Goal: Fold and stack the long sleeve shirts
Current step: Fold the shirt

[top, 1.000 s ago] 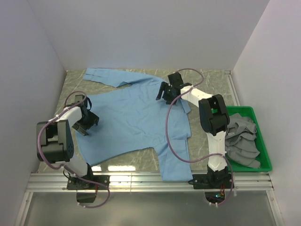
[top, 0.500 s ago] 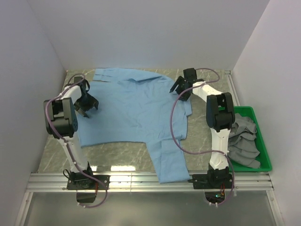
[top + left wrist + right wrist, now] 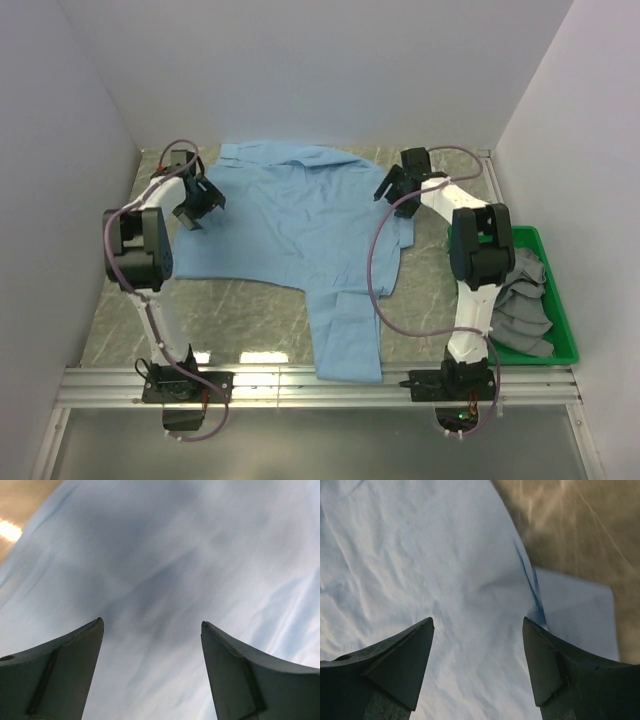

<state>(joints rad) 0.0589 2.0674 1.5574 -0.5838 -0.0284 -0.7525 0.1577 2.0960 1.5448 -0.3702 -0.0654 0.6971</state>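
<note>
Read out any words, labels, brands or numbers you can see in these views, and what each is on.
No text can be read in any view.
The light blue shirt shows plain cloth, with no tag or print in view.
The green tray and the grey cloth in it show no markings.

Top view looks down; both wrist views sit close over shirt (image 3: pixel 290 215)

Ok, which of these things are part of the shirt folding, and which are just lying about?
Part of the job: light blue shirt spread on the table; left claw and right claw, both open over it.
Lying about: green tray at the right edge; grey cloth piled in it (maybe more shirts, cannot tell).
</note>
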